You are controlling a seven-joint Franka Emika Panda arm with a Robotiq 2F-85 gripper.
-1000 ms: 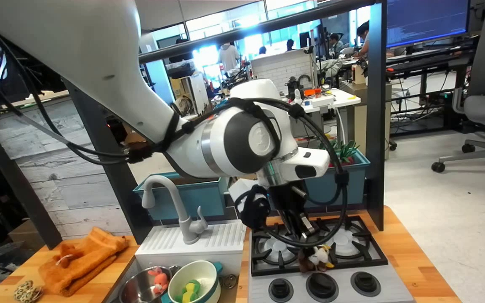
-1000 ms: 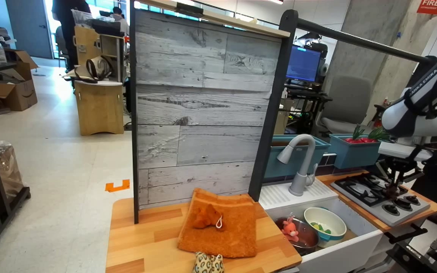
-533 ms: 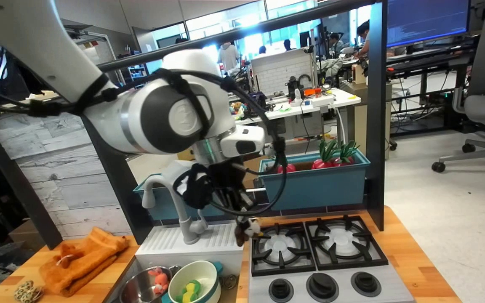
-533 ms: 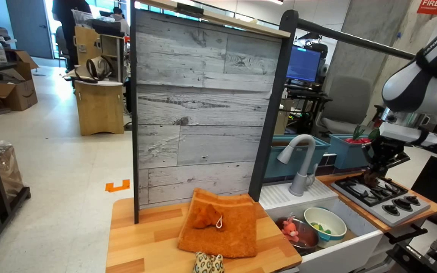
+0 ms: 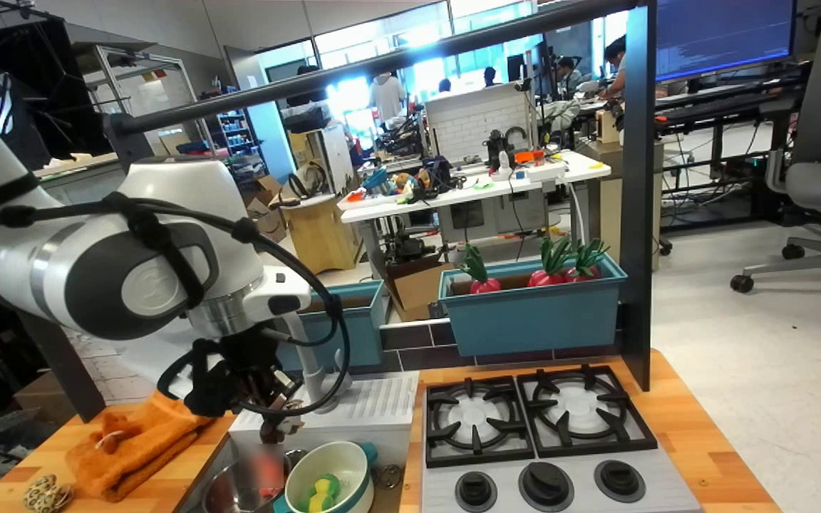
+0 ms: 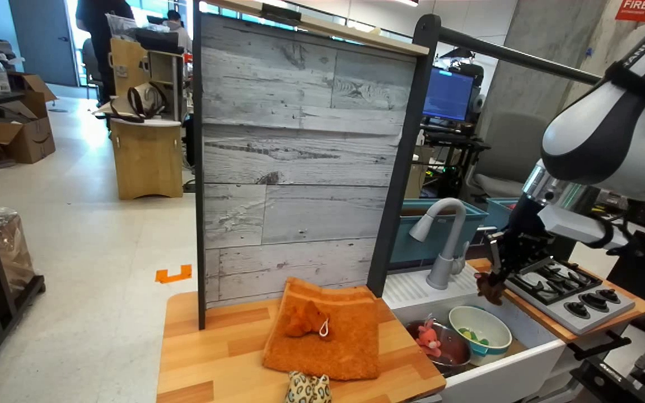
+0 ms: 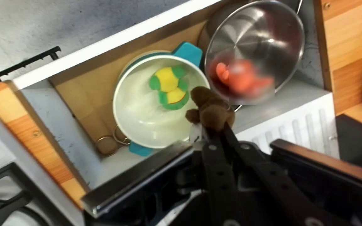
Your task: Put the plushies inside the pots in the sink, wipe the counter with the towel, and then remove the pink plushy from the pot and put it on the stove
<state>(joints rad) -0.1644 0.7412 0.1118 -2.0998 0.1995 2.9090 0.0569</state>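
Note:
My gripper (image 7: 219,130) is shut on a brown plushy (image 7: 214,114) with a white part. In the wrist view this plushy overlaps the right rim of the white-and-teal pot (image 7: 146,133). Both exterior views show the brown plushy (image 5: 273,432) (image 6: 489,289) held up near the sink (image 6: 535,358). A green and yellow plushy (image 7: 168,81) lies in the white pot. The pink plushy (image 6: 428,339) is in the steel pot (image 7: 281,28), partly blurred in the wrist view. The orange towel (image 6: 350,350) lies on the counter (image 6: 233,364). The stove (image 5: 478,456) is right of the sink.
The grey faucet (image 6: 447,246) stands behind the sink. An orange plushy-like lump (image 6: 304,320) with a white loop lies on the towel. A leopard-print item (image 6: 308,387) lies at its front edge. Teal planters (image 5: 535,313) stand behind the stove. A dark post (image 5: 637,214) rises at the stove's side.
My gripper has carried the brown plushy from over the stove leftward to over the sink in an exterior view. The pots, towel and other plushies have stayed in place.

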